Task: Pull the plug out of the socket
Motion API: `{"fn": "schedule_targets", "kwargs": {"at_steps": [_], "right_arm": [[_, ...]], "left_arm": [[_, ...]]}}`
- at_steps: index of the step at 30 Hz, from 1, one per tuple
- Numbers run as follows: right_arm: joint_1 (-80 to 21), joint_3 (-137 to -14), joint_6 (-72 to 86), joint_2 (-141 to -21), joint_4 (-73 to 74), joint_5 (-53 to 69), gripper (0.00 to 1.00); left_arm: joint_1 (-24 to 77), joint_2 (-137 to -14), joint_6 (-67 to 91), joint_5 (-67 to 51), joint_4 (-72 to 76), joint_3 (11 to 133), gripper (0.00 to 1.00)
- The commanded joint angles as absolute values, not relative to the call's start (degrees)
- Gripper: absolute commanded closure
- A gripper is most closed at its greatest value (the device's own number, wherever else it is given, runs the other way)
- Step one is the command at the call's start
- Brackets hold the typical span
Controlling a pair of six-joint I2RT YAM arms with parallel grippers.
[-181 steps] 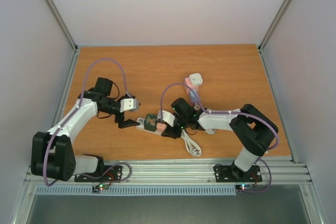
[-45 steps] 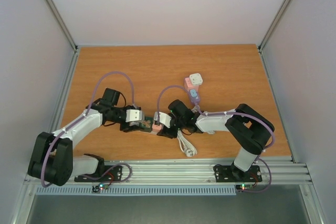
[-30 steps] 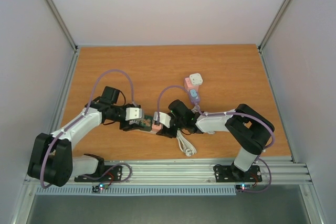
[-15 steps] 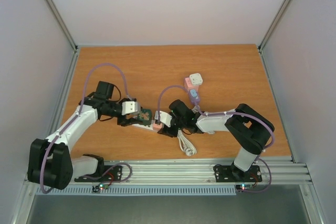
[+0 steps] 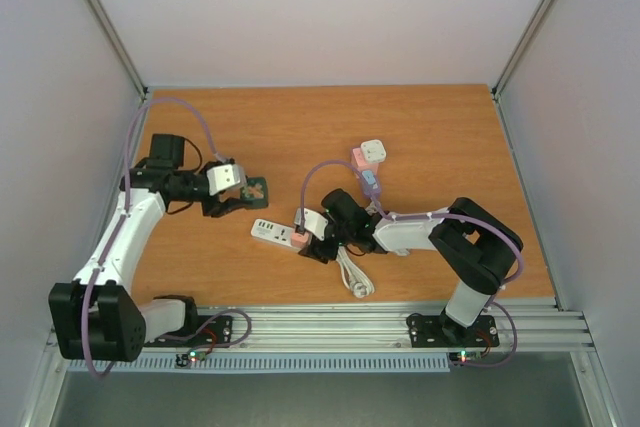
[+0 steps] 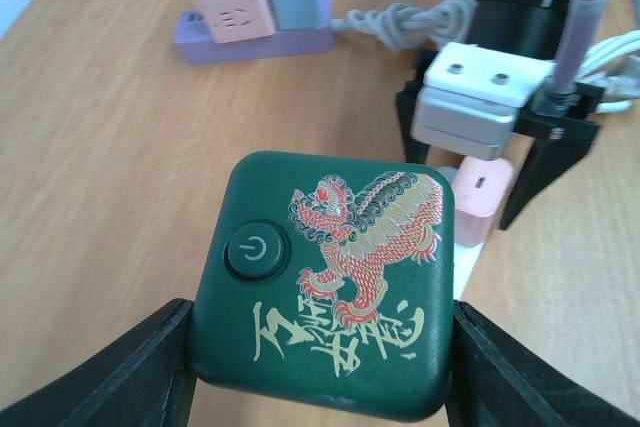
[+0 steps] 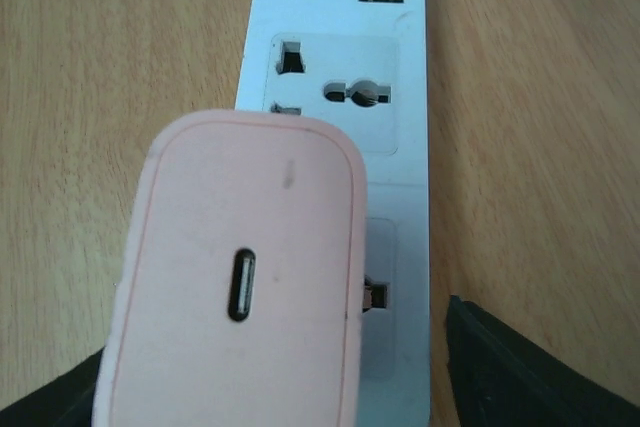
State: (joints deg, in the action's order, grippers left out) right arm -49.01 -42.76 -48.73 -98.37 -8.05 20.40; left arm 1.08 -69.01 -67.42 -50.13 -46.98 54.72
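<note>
Your left gripper clamps the green plug (probably rigid, light, slick) by its flanks, off the socket strip; your right gripper straddles the pink plug on that strip, pinching or loose I cannot tell.

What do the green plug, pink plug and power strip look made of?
Green plug: moulded plastic, satin finish with a soft sheen, dragon printed in gold and red.
Pink plug: matte plastic, rounded edges, no glare.
Power strip: smooth white plastic, slightly glossy, printed lettering.
All three are likely, judged by look alone.
</note>
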Motion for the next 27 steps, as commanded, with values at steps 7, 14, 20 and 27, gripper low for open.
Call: {"fn": "schedule_targets", "kwargs": {"at_steps": [7, 14, 20, 27], "right_arm": [[-49.0, -45.9, -44.9, -93.7, -6.4, 22.7, 0.01], [-49.0, -47.0, -44.4, -89.3, -3.5, 24.2, 0.01], [-49.0, -48.3, -44.2, -84.3, 3.1, 24.9, 0.01], [-49.0, -48.9, -42.2, -78.7, 9.5, 24.6, 0.01]], "left_arm": [[-2.7, -80.8, -70.2, -33.5, -58.4, 76.7, 0.73], [-3.1, -90.1, -71.2, -21.1, -60.0, 89.3, 0.71], [-3.1, -99.0, -73.3, -10.2, -60.1, 99.2, 0.71], [-3.1, -109.0, -78.7, 1.0, -55.7, 106.3, 0.69]]}}
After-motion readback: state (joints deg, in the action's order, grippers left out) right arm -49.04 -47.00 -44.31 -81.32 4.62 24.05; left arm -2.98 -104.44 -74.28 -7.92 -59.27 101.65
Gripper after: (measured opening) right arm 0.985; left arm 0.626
